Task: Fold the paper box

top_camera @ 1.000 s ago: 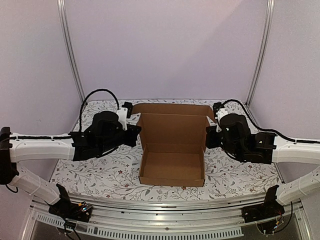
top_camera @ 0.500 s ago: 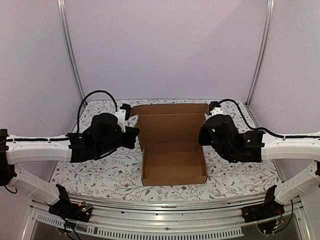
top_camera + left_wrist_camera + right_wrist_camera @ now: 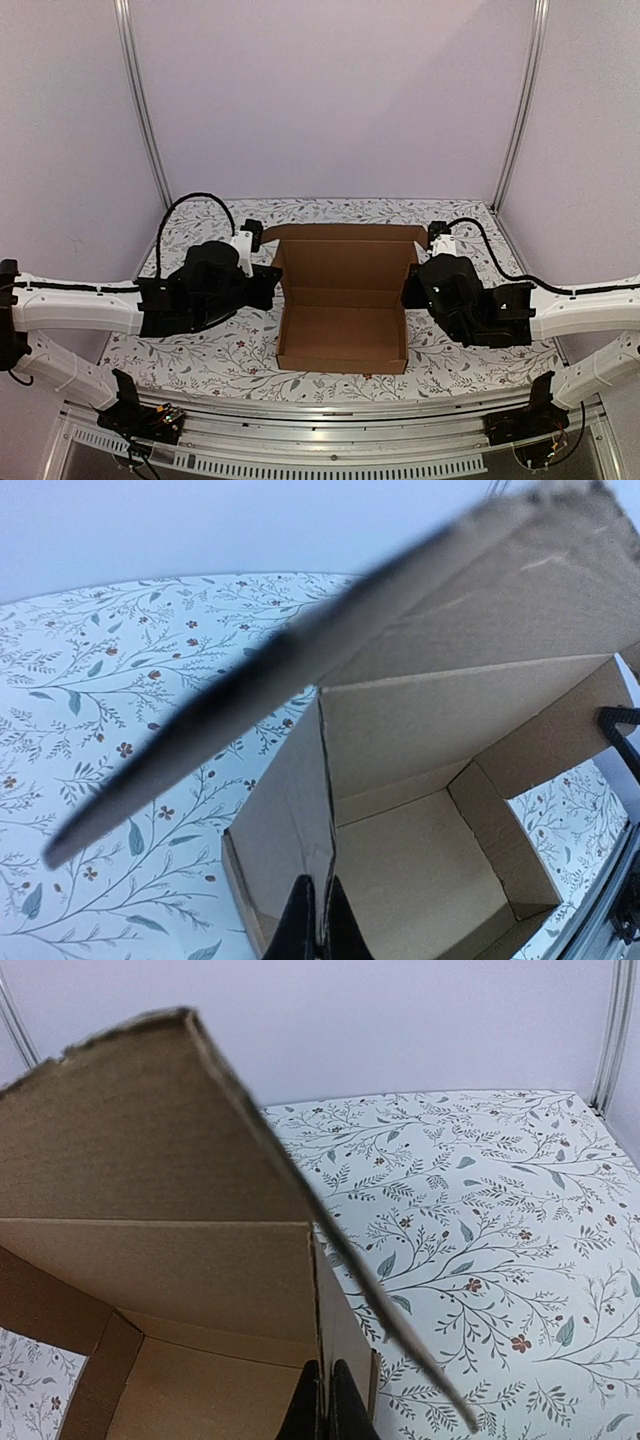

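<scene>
left gripper (image 3: 270, 284): fingers pressed together, tips at the edge of the raised lid's left side flap. From the left wrist view I can't tell if any cardboard is nipped between them.

paper box (image 3: 343, 338): mid-table (image 3: 200, 355), between the arms. Tray is formed and the lid (image 3: 345, 262) stands upright on the far side. The left lid flap (image 3: 250, 705) sticks out past the wall.

right gripper (image 3: 410, 291): mirror image. Fingers together, tips on the edge of the raised lid's right side flap. The right lid flap (image 3: 308, 1185) juts outward over the wall.

My read: step in hand is closing the lid.

- both flaps need turning inward, inside the side walls, before the lid drops
- move both arms symmetrically or the box will skid or yaw on the cloth
- push near the flap creases, not the tips, since corrugated buckles
- keep the walls from splaying
</scene>
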Action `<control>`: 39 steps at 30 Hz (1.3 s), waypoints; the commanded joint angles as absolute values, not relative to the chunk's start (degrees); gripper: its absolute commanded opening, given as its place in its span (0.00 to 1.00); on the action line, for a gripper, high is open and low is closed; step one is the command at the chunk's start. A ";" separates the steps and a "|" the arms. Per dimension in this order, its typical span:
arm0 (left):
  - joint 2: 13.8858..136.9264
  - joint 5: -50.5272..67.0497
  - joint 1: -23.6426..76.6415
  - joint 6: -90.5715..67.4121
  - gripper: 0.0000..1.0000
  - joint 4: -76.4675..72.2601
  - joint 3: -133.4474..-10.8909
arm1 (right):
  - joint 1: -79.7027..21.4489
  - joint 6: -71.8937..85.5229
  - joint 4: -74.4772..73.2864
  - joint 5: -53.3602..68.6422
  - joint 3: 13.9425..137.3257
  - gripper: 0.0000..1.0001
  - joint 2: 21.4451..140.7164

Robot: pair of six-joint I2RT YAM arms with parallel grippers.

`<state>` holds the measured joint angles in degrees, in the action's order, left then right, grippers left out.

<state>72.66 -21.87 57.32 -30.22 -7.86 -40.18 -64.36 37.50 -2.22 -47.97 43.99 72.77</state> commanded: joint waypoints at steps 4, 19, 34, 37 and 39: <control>74.91 -19.58 61.72 -33.90 0.00 -4.04 -38.65 | -66.50 42.11 -1.85 -46.38 39.54 0.00 71.39; 75.30 -28.51 69.05 -37.89 0.00 -1.03 -34.29 | -70.59 46.96 -1.32 -49.17 34.50 0.00 71.57; 75.44 -35.48 75.12 -41.08 0.00 3.15 -33.69 | -76.45 49.80 -1.80 -53.34 34.15 0.15 72.25; 76.20 -37.32 76.10 -42.25 0.00 3.15 -33.16 | -76.60 49.14 -2.13 -53.48 34.01 0.21 70.91; 77.03 -38.26 76.73 -42.98 0.00 3.18 -33.07 | -76.68 48.63 -2.76 -53.40 34.01 0.24 69.89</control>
<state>73.89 -41.56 74.06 -39.79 -4.82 -35.55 -75.70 49.67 -0.84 -54.98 34.46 71.75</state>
